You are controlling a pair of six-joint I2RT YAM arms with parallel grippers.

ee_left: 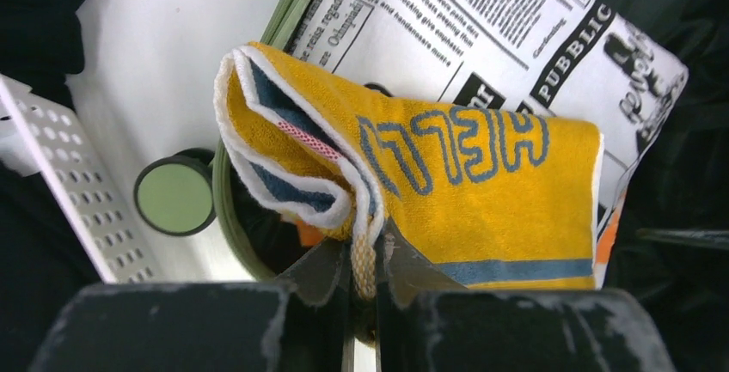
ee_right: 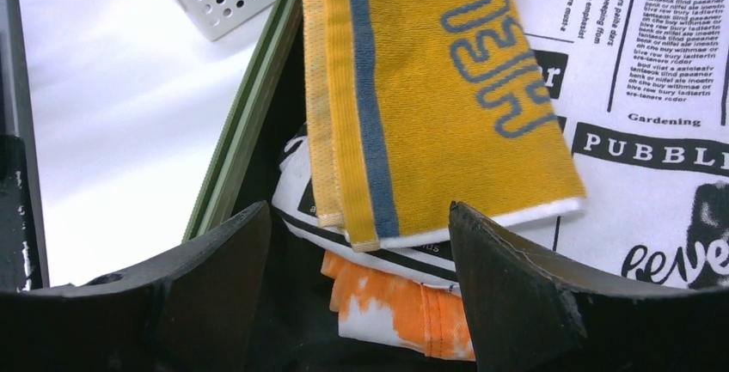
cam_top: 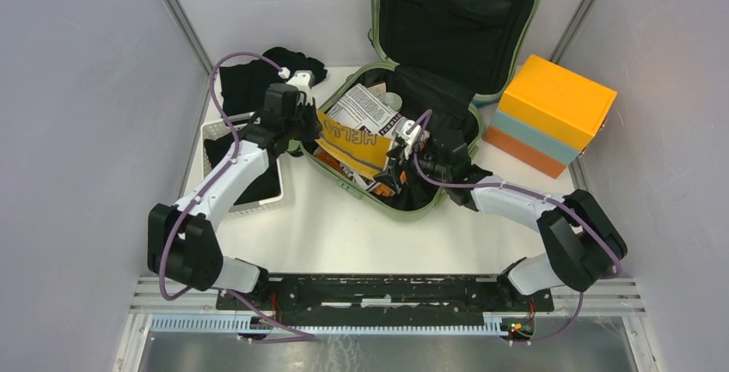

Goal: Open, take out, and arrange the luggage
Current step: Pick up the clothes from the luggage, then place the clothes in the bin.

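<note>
Robot arm bases (cam_top: 236,276) line the near edge of the table (cam_top: 344,234). Behind them, the green luggage (cam_top: 456,20) lies open at the middle of the back edge, lid raised. A white basket (cam_top: 258,206) sits by the left edge and an orange and blue box (cam_top: 550,114) in the back right corner. From the left wrist, the left gripper (ee_left: 364,273) is clamped on the edge of a yellow towel (ee_left: 481,192) above the luggage rim. From the right wrist, the right gripper (ee_right: 359,217) hangs released, fingers wide, over the towel and a newsprint pouch (ee_right: 653,88).
</note>
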